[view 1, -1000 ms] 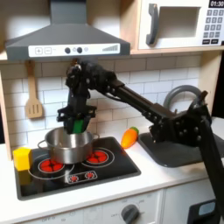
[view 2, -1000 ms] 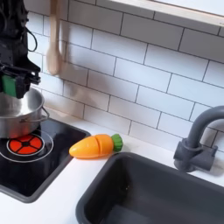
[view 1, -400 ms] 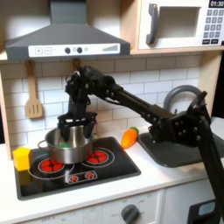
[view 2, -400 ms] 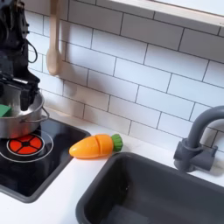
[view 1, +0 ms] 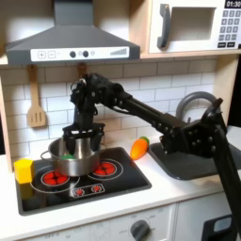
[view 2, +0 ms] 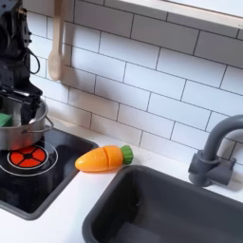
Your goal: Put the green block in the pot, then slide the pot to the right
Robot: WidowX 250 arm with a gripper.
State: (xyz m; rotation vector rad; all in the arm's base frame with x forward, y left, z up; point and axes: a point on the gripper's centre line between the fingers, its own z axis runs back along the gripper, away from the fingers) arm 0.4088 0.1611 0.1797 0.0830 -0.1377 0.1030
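Fingers [view 1: 77, 141] down inside the pot [view 1: 72, 158], green block [view 2: 5, 120] w/ them; grip can't tell.

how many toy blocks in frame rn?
2. Yellow block on the stove top at its left edge in the first exterior view; green block in the pot beneath the gripper. Others may be hidden.

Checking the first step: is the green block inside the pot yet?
Inside: the green block sits below the pot rim, with the gripper lowered into the pot.
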